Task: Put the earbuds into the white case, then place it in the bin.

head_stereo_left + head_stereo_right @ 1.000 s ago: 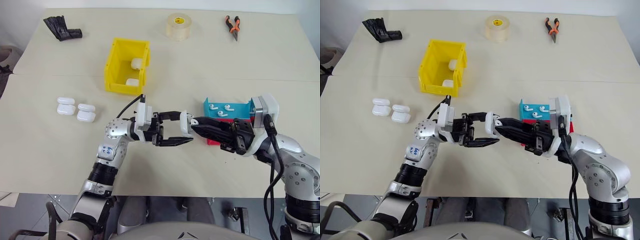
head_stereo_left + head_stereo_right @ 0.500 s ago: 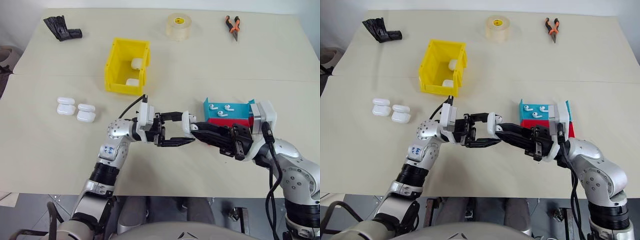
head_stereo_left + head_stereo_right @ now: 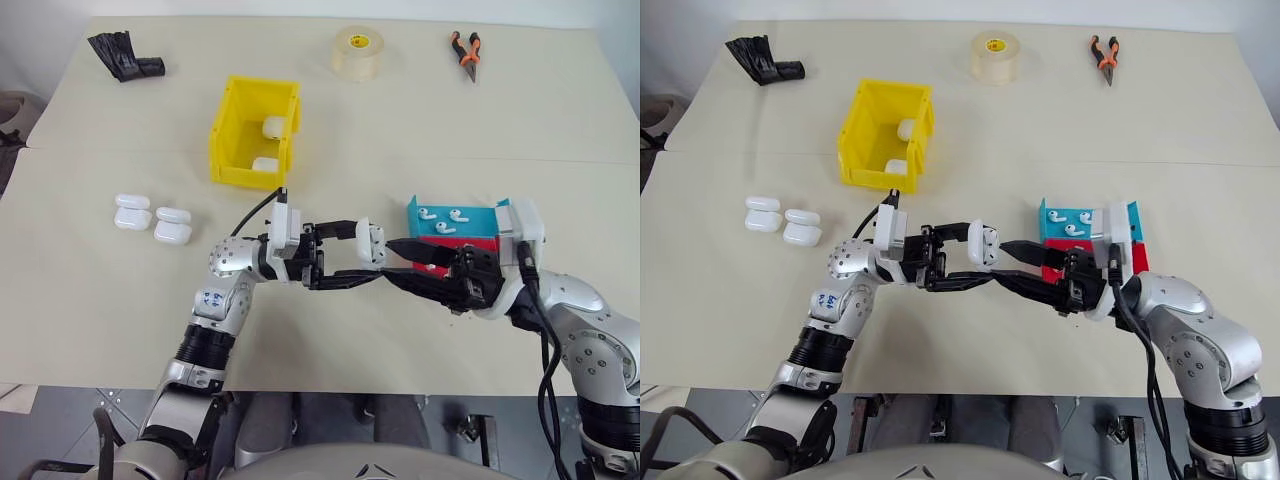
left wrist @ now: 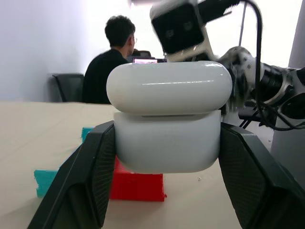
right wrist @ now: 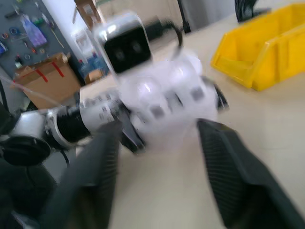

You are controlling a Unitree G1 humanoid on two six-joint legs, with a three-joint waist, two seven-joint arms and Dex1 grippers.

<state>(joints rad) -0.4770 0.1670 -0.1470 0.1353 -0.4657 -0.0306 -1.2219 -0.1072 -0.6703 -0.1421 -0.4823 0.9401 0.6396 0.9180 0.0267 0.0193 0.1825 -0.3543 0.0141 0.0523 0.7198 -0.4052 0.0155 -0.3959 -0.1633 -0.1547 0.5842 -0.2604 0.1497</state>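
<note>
- While your left gripper [image 3: 362, 257] stays clamped on the white case [image 3: 371, 243], your right gripper [image 3: 400, 260] sits just beside that case with its jaws apart; the blue tray [image 3: 455, 217] with earbuds [image 3: 428, 213] lies right behind it, the bin [image 3: 254, 133] well off.
- From the right eye, two spare cases [image 3: 783, 221] lie far from the white case, tape roll [image 3: 995, 53] and pliers [image 3: 1105, 54] farther.
- Through the left wrist, the white case [image 4: 167, 116] is held open; a seated person [image 4: 110, 62] shows behind it.
- Through the right wrist, the bin [image 5: 267, 51] lies beyond the case.

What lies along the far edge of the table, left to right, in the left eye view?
Black glove → tape roll → pliers.
</note>
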